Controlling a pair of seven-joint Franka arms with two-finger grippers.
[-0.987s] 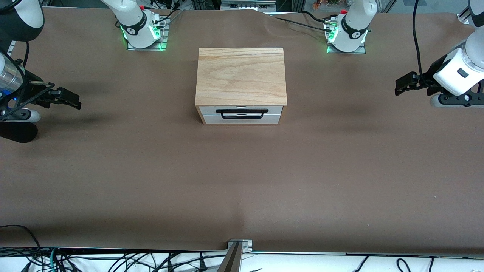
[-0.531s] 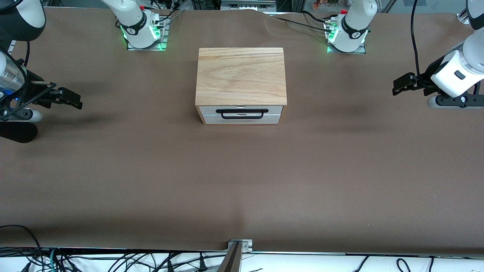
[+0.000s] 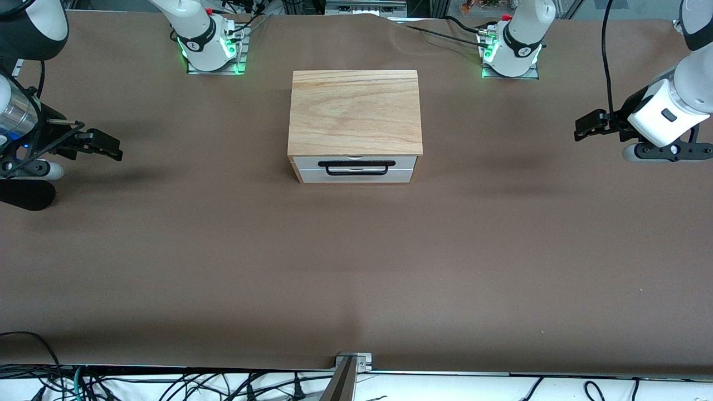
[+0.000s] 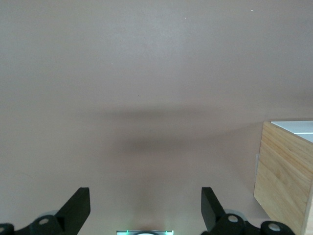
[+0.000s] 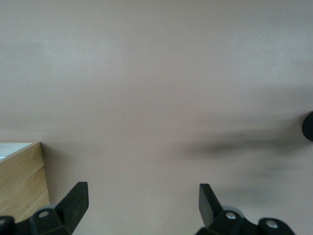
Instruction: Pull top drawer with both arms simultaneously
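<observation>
You have the cabinet [image 3: 355, 114] sitting on the brown table [image 3: 356, 267] midway between the two arm bases, its pale wood-grain top [image 3: 355, 111] facing up and its white front turned toward the front camera. The top drawer [image 3: 355, 162] sits flush in that front, closed, with its thin black bar handle [image 3: 356, 167] running across the panel and nothing touching it. Your left gripper [image 3: 582, 126] hangs in the air over bare table toward the left arm's end, well apart from the cabinet, and your left wrist view shows its two black fingers [image 4: 78, 208] spread wide with nothing between them, only the brown surface and a wooden side of the cabinet [image 4: 283, 176] at the frame's edge. Your right gripper [image 3: 111, 147] hangs over bare table toward the right arm's end, likewise well apart from the cabinet; its fingers [image 5: 76, 200] are also spread and empty, with a corner of the cabinet's wooden side [image 5: 22, 178] showing in the right wrist view. Each gripper casts a soft shadow on the table beneath it.
</observation>
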